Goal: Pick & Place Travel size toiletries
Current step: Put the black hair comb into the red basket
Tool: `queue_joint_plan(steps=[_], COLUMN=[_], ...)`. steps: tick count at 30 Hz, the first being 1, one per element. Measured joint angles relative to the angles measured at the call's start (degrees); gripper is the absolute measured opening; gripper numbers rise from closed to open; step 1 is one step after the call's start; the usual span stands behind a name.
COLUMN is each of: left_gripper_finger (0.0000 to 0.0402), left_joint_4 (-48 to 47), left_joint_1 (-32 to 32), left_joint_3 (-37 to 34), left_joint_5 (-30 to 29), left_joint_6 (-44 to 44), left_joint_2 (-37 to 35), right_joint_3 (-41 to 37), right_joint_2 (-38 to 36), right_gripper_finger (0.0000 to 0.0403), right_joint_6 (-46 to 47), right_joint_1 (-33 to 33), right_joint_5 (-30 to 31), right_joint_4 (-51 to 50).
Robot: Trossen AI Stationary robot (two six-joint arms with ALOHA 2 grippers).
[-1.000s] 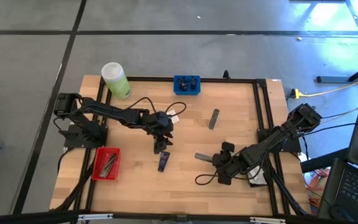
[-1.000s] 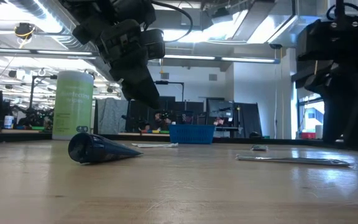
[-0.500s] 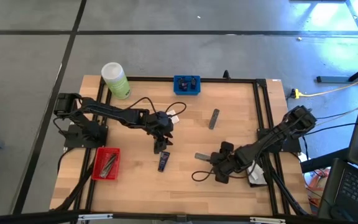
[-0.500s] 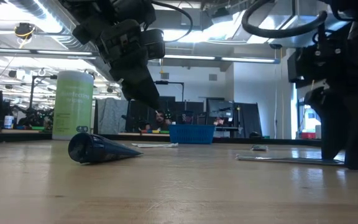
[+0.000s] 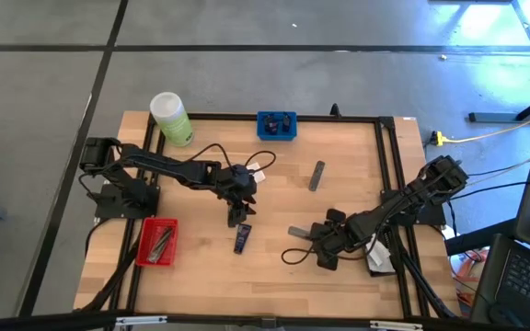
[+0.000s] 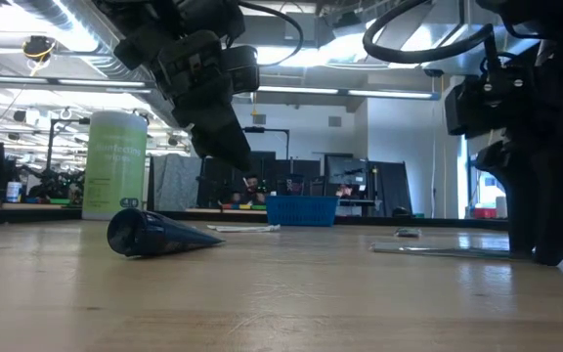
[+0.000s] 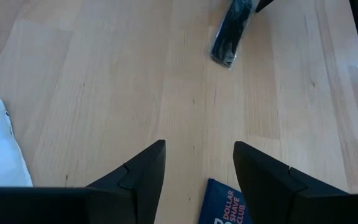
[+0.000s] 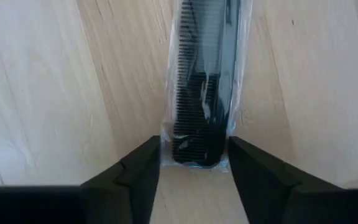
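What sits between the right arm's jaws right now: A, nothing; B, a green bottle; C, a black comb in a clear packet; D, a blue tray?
C: the right wrist view shows the packaged comb lying on the table between the open jaws of the right gripper.

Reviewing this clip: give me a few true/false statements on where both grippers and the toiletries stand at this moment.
1. The right gripper straddles the end of a comb in a clear packet with open fingers. True.
2. The comb is lifted off the table. False: it lies flat on the wood.
3. The left gripper is shut on the dark navy tube. False: it is open and holds nothing; the tube lies on the table just below it.
4. The red tray holds some items. True.
5. The green bottle lies on its side. False: it stands upright.
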Motion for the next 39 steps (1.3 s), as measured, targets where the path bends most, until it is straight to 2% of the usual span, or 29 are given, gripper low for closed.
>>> queue_joint_plan(steps=[10,20,32,39], left_gripper_finger=[0.0187,0.0187,0.0187,0.0187], left_joint_4=[0.0,0.0,0.0,0.0], left_joint_1=[0.0,0.0,0.0,0.0], left_joint_3=[0.0,0.0,0.0,0.0], left_joint_5=[0.0,0.0,0.0,0.0], left_joint_6=[0.0,0.0,0.0,-0.1], left_joint_2=[0.0,0.0,0.0,0.0], right_joint_3=[-0.1,-0.1,-0.5,-0.5], right_joint_2=[0.0,-0.1,-2.8,-4.5], right_gripper_finger=[0.0089,0.0009,0.0001,0.0001], right_joint_6=[-0.1,-1.5,-2.9,-3.0], right_joint_1=[0.0,0.0,0.0,0.0], right_joint_5=[-0.3,-0.9,-3.9,-3.6], right_joint_4=[0.2,0.0,-0.9,-0.9])
